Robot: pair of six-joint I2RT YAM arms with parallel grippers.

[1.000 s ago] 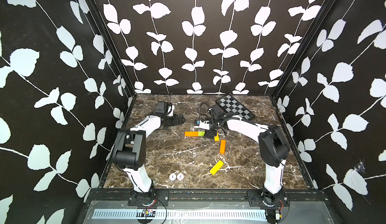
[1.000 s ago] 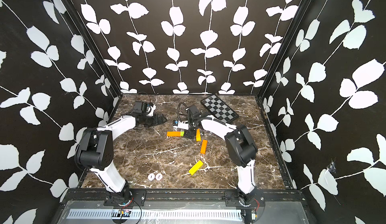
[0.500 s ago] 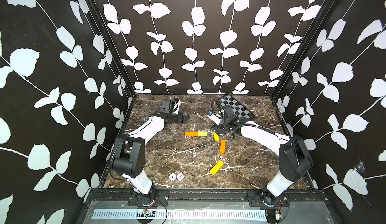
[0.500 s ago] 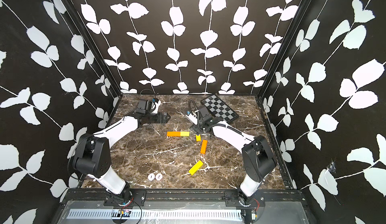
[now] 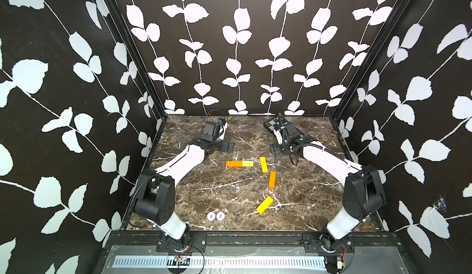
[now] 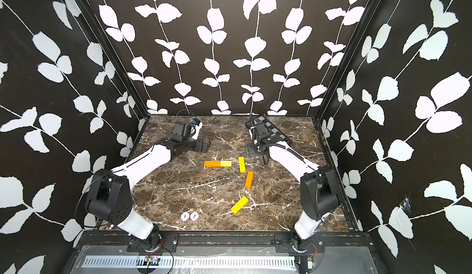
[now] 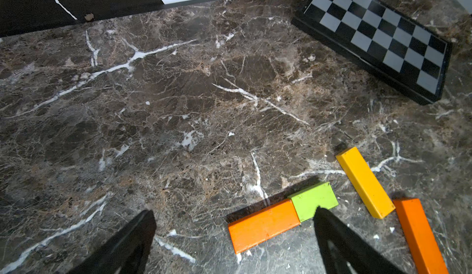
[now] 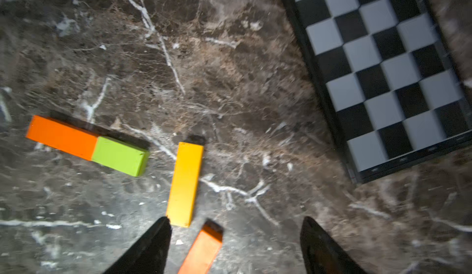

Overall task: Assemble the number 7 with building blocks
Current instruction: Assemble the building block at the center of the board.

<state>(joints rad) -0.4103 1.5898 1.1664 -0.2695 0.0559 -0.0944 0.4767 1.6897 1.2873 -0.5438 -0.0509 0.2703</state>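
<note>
right wrist shows us the right pincer (image 8: 235,221) open, empty; the nearer yellow bar (image 8: 185,183) lies just ahead, long axis pointing away from it.

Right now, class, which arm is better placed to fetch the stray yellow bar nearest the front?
Right, probably: the stray yellow bar lies nearer the right claw, which is open and empty.
</note>
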